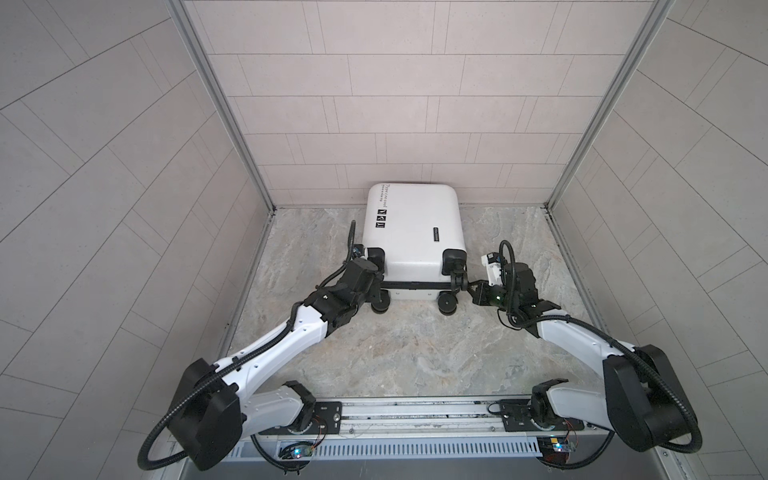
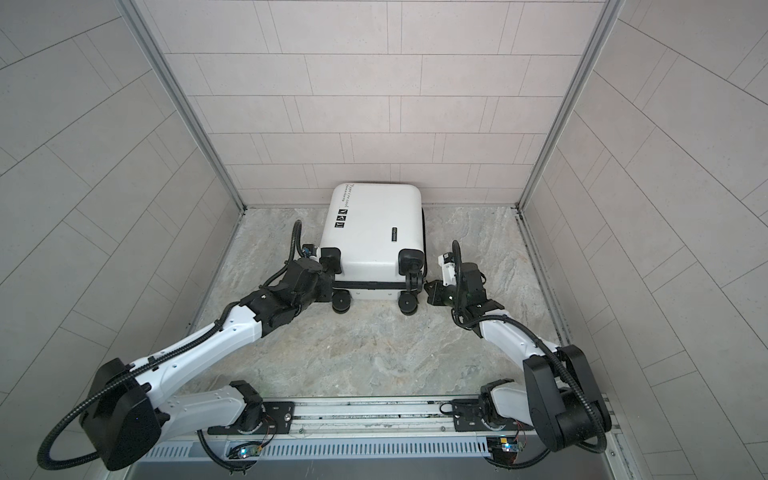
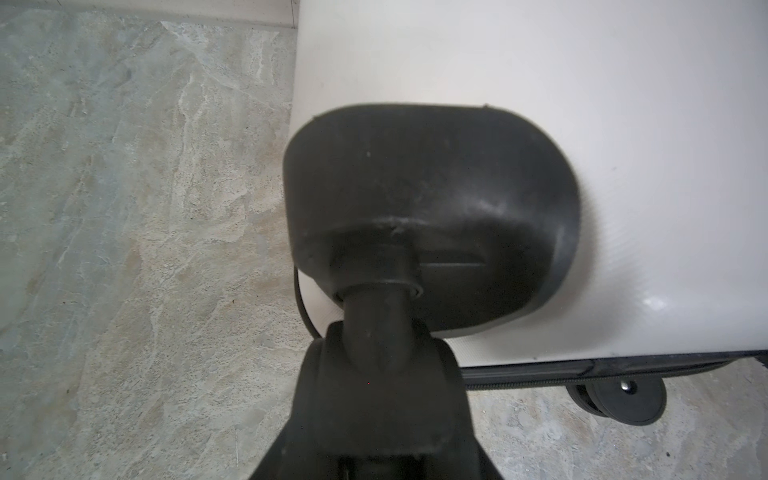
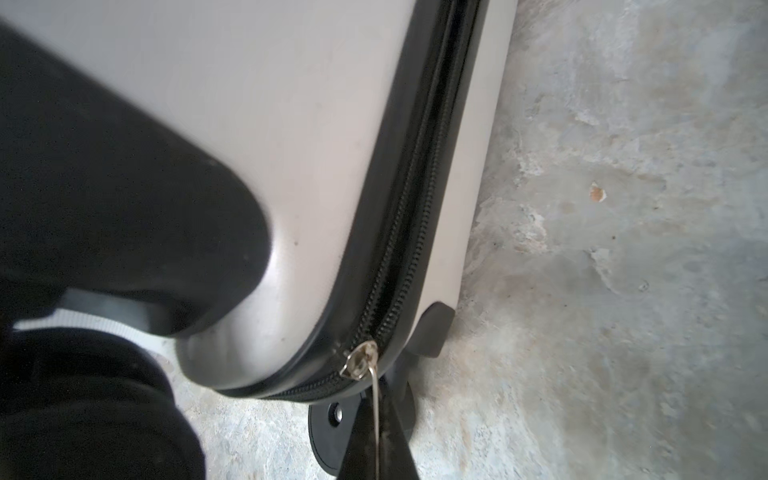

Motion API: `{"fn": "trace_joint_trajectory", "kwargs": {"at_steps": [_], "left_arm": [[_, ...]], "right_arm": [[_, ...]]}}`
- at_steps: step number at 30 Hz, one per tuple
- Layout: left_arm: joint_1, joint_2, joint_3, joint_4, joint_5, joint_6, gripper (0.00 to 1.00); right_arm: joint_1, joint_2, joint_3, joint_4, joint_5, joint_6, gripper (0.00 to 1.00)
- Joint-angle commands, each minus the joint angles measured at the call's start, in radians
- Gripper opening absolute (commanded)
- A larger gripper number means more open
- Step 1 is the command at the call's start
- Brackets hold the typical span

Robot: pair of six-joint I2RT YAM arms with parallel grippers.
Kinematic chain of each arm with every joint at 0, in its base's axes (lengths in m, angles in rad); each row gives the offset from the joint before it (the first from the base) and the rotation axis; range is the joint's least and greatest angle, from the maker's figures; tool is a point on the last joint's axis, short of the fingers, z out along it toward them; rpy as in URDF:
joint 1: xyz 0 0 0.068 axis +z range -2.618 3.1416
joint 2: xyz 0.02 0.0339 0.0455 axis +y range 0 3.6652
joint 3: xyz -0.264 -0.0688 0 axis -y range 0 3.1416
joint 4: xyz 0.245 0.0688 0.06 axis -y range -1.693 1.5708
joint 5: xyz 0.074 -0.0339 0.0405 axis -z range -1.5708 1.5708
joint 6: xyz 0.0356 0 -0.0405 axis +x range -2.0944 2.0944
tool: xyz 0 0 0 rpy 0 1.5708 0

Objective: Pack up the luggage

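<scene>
Against the tiled far wall (image 1: 415, 104) lies the small white hard-shell suitcase (image 1: 413, 224), left gripper (image 3: 380, 357) clamped round its near-left black wheel stem (image 3: 374, 309), right gripper (image 4: 376, 449) pinched shut on the thin silver zipper pull (image 4: 361, 360), which might slip out if tugged askew.

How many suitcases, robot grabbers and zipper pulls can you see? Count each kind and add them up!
luggage: 1
grippers: 2, the left gripper and the right gripper
zipper pull: 1, seen in the right wrist view
Total: 4
</scene>
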Motion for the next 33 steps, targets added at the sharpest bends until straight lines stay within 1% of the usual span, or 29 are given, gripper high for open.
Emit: {"fn": "trace_joint_trajectory", "kwargs": {"at_steps": [1, 4, 5, 8, 9, 10, 11, 12, 13, 14, 16, 17, 20, 21, 24, 25, 28, 29, 30, 33], "left_arm": [[0.048, -0.035, -0.018, -0.068, -0.121, -0.008, 0.00], [0.058, -0.036, -0.016, -0.068, -0.110, -0.003, 0.00], [0.059, -0.036, -0.015, -0.068, -0.105, -0.001, 0.00], [0.060, -0.037, -0.001, -0.078, -0.093, 0.007, 0.00], [0.060, -0.039, 0.009, -0.090, -0.088, 0.009, 0.05], [0.060, -0.041, 0.024, -0.108, -0.083, 0.014, 0.20], [0.059, -0.043, 0.043, -0.127, -0.071, 0.026, 0.39], [0.060, -0.047, 0.061, -0.147, -0.059, 0.040, 0.49], [0.059, -0.055, 0.083, -0.172, -0.054, 0.047, 0.56], [0.059, -0.065, 0.109, -0.205, -0.055, 0.055, 0.62], [0.056, -0.086, 0.153, -0.262, -0.060, 0.067, 0.68], [0.054, -0.097, 0.176, -0.293, -0.058, 0.069, 0.70], [0.027, -0.122, 0.248, -0.370, -0.042, 0.057, 0.72], [0.004, -0.124, 0.271, -0.388, -0.045, 0.047, 0.72], [-0.129, -0.105, 0.332, -0.418, -0.080, -0.007, 0.74], [-0.175, -0.091, 0.339, -0.407, -0.080, -0.037, 0.75], [-0.282, -0.022, 0.341, -0.314, -0.036, -0.119, 0.78], [-0.306, 0.007, 0.345, -0.282, -0.022, -0.134, 0.80], [-0.329, 0.044, 0.352, -0.248, -0.006, -0.149, 0.84], [-0.373, 0.152, 0.383, -0.157, 0.058, -0.180, 0.84]], "right_arm": [[-0.020, 0.023, 0.040, -0.013, 0.152, 0.021, 0.00], [-0.021, 0.046, 0.059, -0.010, 0.133, 0.024, 0.00], [-0.019, 0.055, 0.090, -0.007, 0.118, 0.025, 0.00], [0.001, 0.071, 0.114, -0.022, 0.085, 0.009, 0.00], [0.010, 0.074, 0.120, -0.030, 0.078, 0.003, 0.00], [0.021, 0.076, 0.124, -0.039, 0.070, -0.003, 0.00], [0.033, 0.076, 0.126, -0.048, 0.063, -0.009, 0.00], [0.043, 0.077, 0.128, -0.054, 0.059, -0.016, 0.00], [0.053, 0.077, 0.129, -0.065, 0.059, -0.020, 0.00], [0.065, 0.078, 0.130, -0.073, 0.059, -0.024, 0.00], [0.079, 0.076, 0.128, -0.081, 0.064, -0.025, 0.00], [0.084, 0.075, 0.125, -0.080, 0.066, -0.023, 0.00], [0.093, 0.076, 0.117, -0.070, 0.072, -0.016, 0.00], [0.094, 0.079, 0.116, -0.068, 0.074, -0.014, 0.00], [0.103, 0.092, 0.117, -0.060, 0.077, -0.009, 0.00], [0.107, 0.098, 0.118, -0.056, 0.078, -0.008, 0.00], [0.115, 0.115, 0.130, -0.066, 0.071, -0.013, 0.00], [0.119, 0.122, 0.133, -0.066, 0.068, -0.014, 0.00], [0.122, 0.129, 0.136, -0.063, 0.067, -0.011, 0.00], [0.127, 0.135, 0.137, -0.054, 0.071, -0.008, 0.00]]}}
